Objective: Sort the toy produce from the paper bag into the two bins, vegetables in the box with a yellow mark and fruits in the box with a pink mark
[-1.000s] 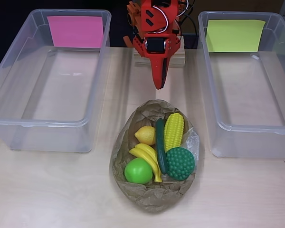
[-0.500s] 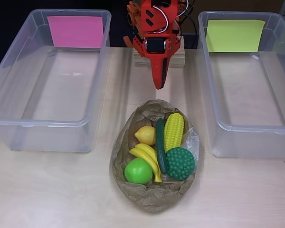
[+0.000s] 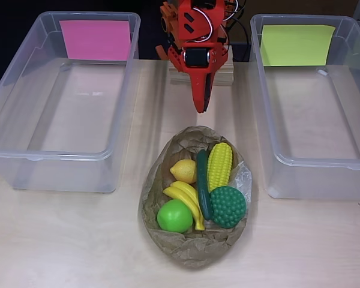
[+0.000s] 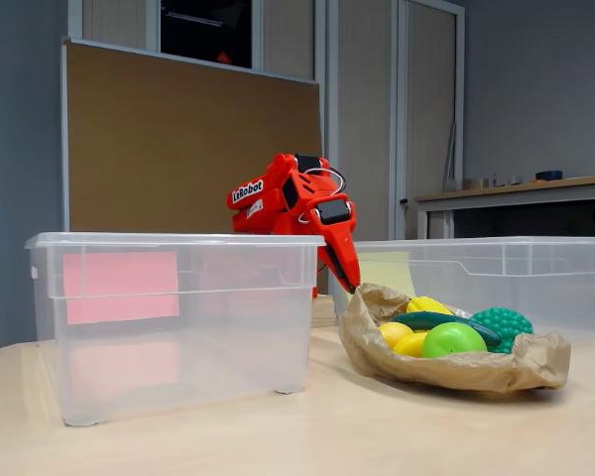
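Clear plastic bins are flanking the orange tool (image 3: 199,108) in the overhead view: the pink-marked bin (image 3: 24,157) sitting to its left, the yellow-marked bin (image 3: 300,163) to its right, both bare of produce. The tool is hanging point-down between them with its fingers drawn together and gripping nothing, just behind the crumpled paper bag (image 3: 186,252) lying open on the surface (image 3: 60,240). All six toys are still resting in the bag, packed touching: corn (image 3: 219,166) nearest the tool, a bumpy green piece (image 3: 228,206), a lime-green fruit (image 3: 174,216), bananas (image 3: 185,197), a lemon (image 3: 183,171) and a thin dark-green vegetable (image 3: 203,183) wedged down the middle. That crowding is looking like the main risk: fingers closing on one toy may nudge or drag a neighbour, snag the loose paper, or squeeze a smooth round piece out of the grip.
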Controlling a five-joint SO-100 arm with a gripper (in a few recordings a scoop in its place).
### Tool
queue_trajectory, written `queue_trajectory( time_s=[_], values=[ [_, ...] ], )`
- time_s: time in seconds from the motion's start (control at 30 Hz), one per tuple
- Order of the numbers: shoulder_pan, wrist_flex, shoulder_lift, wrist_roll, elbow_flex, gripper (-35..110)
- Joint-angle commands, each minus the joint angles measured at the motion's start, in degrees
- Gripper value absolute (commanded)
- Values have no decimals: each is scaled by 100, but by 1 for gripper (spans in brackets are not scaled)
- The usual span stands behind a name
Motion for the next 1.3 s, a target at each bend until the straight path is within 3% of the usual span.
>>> queue_trajectory(
  time_s=[0.0,0.6,0.87,1.0,1.07,1.27],
  values=[
    [-44,88,62,0,-18,0],
    [62,97,88,-202,-18,0],
    [123,299,-132,-1178,-1327,0],
    [105,-35,-1573,-1037,-2549,0],
    [141,-167,-2733,-1336,-3357,0],
    [-193,-510,-6179,-861,-5722,0]
  ],
)
